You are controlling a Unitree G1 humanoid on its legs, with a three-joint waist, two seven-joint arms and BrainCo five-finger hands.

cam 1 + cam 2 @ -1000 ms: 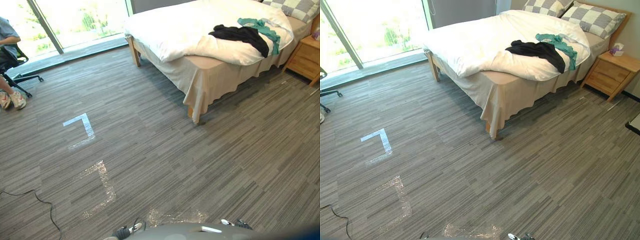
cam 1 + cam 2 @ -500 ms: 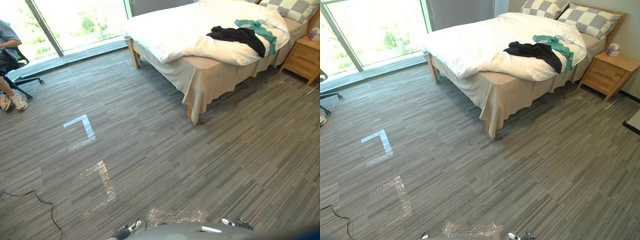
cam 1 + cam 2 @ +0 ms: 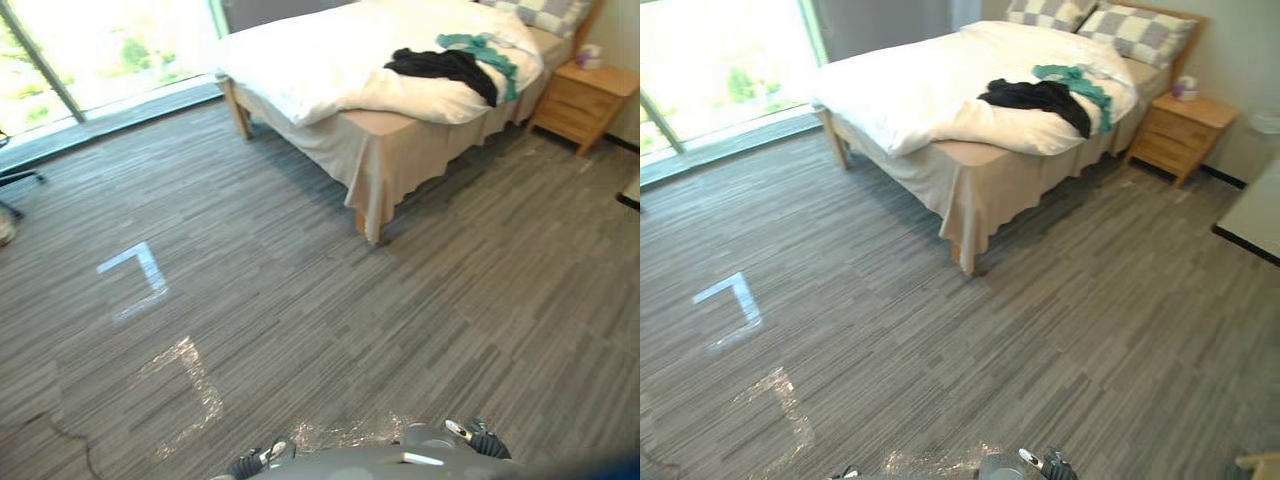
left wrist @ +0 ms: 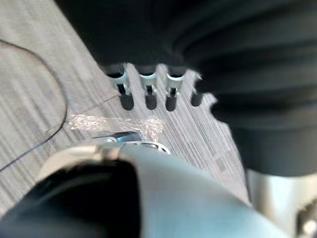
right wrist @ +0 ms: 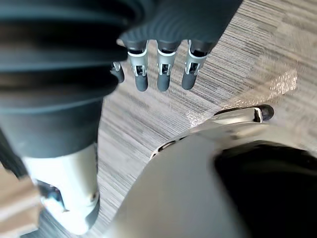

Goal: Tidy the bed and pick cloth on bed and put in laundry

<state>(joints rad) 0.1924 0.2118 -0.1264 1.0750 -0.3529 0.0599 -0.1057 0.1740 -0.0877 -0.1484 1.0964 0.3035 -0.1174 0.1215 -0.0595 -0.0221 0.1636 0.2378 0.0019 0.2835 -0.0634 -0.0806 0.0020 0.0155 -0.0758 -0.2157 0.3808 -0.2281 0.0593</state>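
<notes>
Black cloth (image 3: 1035, 98) and teal cloth (image 3: 1072, 78) lie on the bed (image 3: 890, 85), near its pillow end. Compared with a second ago the whole view is shifted — the camera turns, the bed stays put; the approach is not yet made. Left hand (image 4: 147, 87) and right hand (image 5: 163, 69) hang with fingers straight, empty.

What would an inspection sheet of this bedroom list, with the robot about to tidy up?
surface: grey striped carpet; bed with a rumpled white duvet that leaves the near corner bare.
job's things: black cloth and teal cloth lie touching on the duvet, short of the pillows.
clutter: tape marks on the carpet.
hands: left hand and right hand hang open over the carpet, holding nothing.
cables: a thin black cable on the carpet.
surroundings: nightstand with a tissue box beside the bed; window off to the left.
</notes>
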